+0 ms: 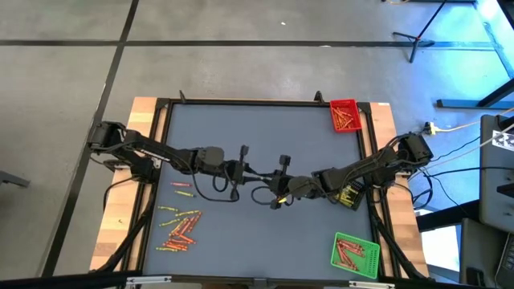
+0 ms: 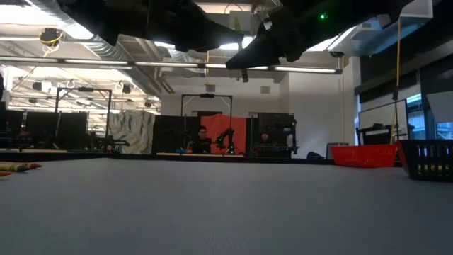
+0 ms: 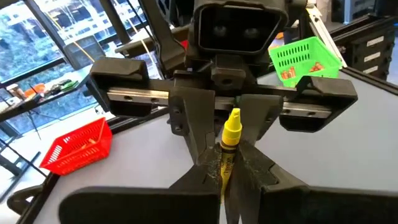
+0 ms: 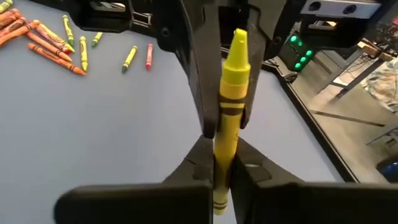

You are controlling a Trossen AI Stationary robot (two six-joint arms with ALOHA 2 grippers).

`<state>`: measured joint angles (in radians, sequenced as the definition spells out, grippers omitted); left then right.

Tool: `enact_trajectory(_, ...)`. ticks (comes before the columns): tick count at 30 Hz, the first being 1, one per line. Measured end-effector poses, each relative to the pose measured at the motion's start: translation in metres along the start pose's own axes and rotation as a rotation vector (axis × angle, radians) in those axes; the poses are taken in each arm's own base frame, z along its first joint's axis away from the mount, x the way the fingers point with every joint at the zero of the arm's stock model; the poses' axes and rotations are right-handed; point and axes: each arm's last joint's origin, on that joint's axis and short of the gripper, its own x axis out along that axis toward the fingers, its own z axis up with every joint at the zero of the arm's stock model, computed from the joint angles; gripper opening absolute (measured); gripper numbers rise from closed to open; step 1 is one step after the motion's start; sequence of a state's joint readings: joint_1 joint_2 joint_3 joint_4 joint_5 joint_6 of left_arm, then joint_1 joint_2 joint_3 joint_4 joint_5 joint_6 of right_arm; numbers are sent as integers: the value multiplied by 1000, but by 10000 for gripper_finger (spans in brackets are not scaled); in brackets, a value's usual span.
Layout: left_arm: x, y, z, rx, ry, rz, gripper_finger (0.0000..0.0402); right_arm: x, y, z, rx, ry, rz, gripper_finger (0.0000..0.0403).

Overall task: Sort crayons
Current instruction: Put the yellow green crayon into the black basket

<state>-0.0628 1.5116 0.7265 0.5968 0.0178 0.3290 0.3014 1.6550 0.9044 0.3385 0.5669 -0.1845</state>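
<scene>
A yellow crayon (image 3: 229, 140) (image 4: 231, 99) hangs in the air over the middle of the grey table (image 1: 265, 241). My left gripper (image 1: 252, 173) and my right gripper (image 1: 268, 185) meet there tip to tip, each shut on it from its own side. More red, orange and yellow crayons (image 1: 180, 227) (image 4: 46, 37) lie loose on the table's near left part. In the low view both grippers show only as dark shapes at the top (image 2: 248, 46). My left gripper pinches the crayon's upper part, below its tip (image 3: 224, 177), between its two fingers, which reach almost level from the table's left and lie across the upright crayon. The crayon is clear of the table. My right gripper pinches the crayon's other end (image 4: 219, 177) between its two fingers, coming slightly downward from the table's right and lying across the crayon. The crayon stands upright where the two grippers' fingertips meet, well above the table.
A red tray (image 1: 345, 115) with crayons stands at the far right corner, a green tray (image 1: 354, 254) with crayons at the near right, and a black tray (image 1: 350, 196) at the right edge under my right arm. Bare table lies between the loose pile and the trays.
</scene>
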Motion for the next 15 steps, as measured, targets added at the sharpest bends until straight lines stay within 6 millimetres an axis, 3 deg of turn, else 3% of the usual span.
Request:
enact_trajectory(6, 0, -3, 0, -21, 12, -9, 61, -6, -3, 1, -12, 44, 1, 38)
enact_trajectory(10, -10, -5, 5, -40, 80, 19, 101, -28, -10, 13, 33, 153, 4, 22)
enact_trajectory(15, -27, -6, 7, -34, 220, 108, 115, -65, -24, 22, 116, 376, 3, 15)
